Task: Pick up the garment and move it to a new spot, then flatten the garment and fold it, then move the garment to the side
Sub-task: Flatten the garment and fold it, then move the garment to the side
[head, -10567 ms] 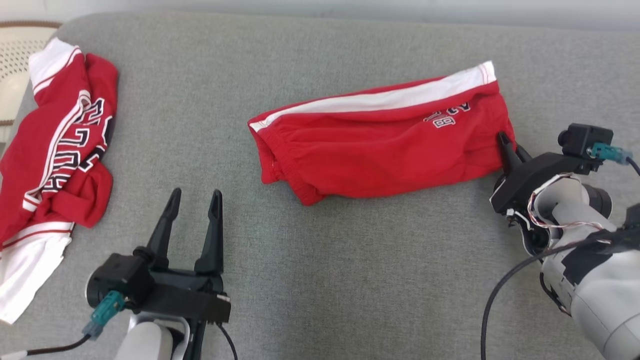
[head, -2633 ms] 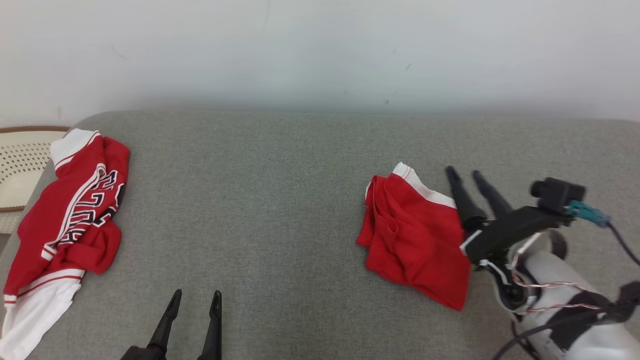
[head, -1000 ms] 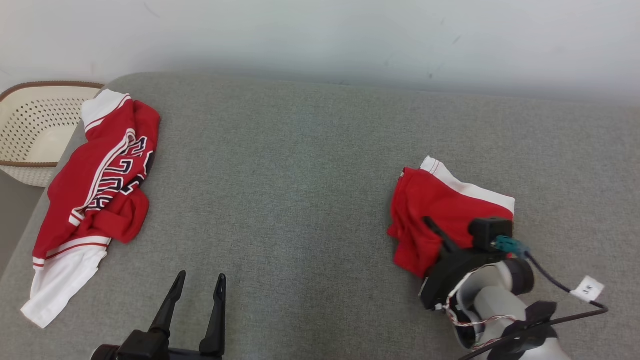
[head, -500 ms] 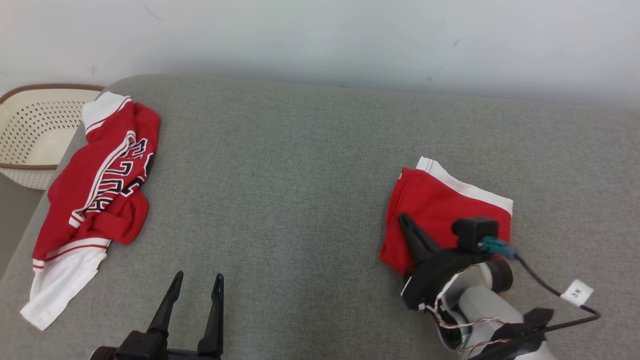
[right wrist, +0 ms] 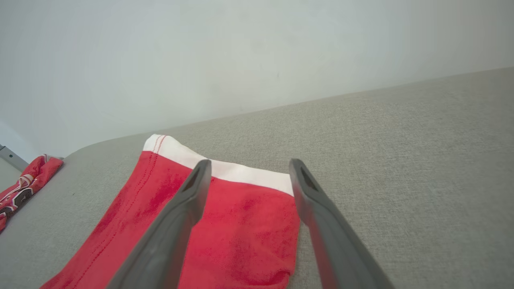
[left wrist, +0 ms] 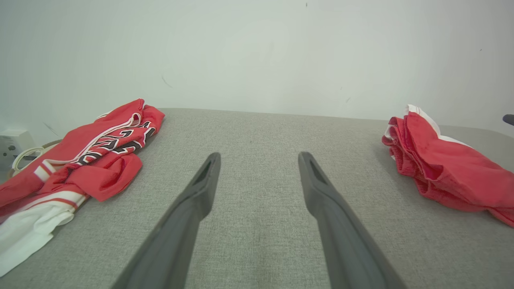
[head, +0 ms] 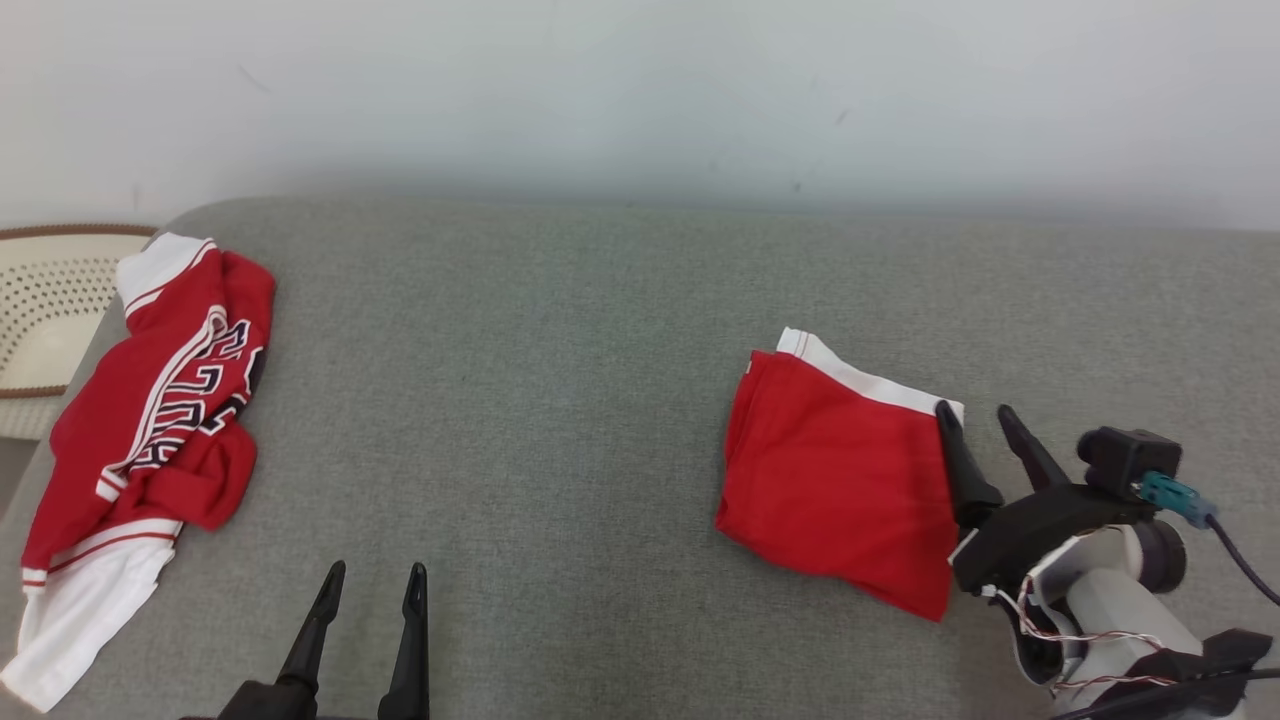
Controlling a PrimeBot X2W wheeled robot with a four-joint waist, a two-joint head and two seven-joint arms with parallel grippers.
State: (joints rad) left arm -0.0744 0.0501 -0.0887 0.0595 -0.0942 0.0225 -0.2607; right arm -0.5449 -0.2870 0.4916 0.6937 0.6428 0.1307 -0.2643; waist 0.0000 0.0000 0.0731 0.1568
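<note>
Grey woven fabric covers the padded surface (head: 560, 380) that carries every item, with a pale wall (head: 640, 90) behind it. At far left a cream perforated basket (head: 40, 300) with a brown rim sits off the edge. Beside it a red and white jersey (head: 150, 420) with dark lettering lies rumpled along the left edge. The left gripper (head: 378, 570) is at the lower left over bare fabric, its jaws spread with nothing between them, well apart from both pieces of clothing. Right of centre lies the garment (head: 840, 480), a pair of red shorts folded into a compact, roughly four-sided packet. It lies flat on the surface, with a white band along its far edge and fine red stitching at the band's left corner. Its upper face is smooth apart from faint creases, and the left wrist view shows stacked layers along its left edge. The right gripper (head: 972, 410) is at the packet's right edge, jaws spread and holding nothing. One finger lies over the red cloth near the white band, but contact cannot be determined.
</note>
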